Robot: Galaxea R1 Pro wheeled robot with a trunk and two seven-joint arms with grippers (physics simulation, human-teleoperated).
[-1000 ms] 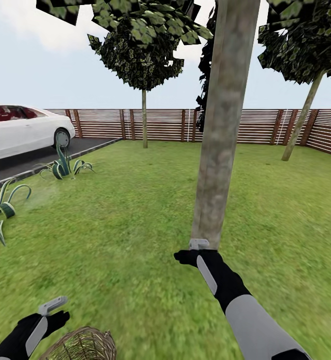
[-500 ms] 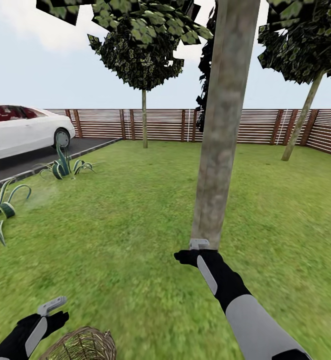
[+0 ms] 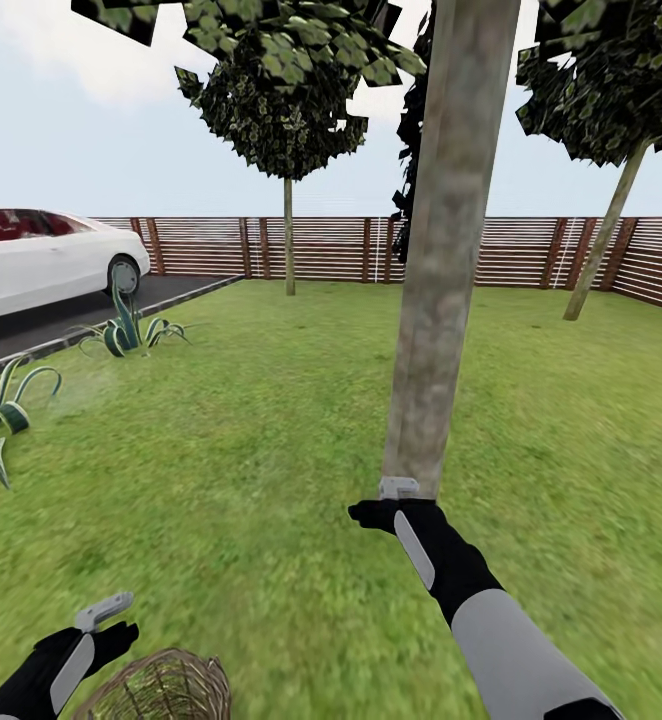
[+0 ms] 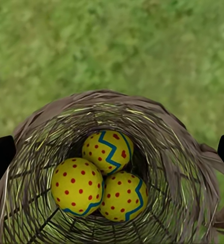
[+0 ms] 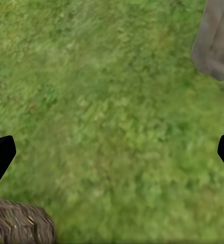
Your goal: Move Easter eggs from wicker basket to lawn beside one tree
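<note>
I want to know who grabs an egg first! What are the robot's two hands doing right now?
Left gripper: open, empty, above the eggs in the basket.
Right gripper: open, empty, over the grass.

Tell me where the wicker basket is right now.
The wicker basket sits on the lawn at the head view's lower left, beside the left tool, with all three eggs inside.

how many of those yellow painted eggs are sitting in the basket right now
3 yellow, red-dotted Easter eggs lie clustered at the bottom of the brown wicker basket: one at the back, two in front. More could be hidden beneath.
</note>
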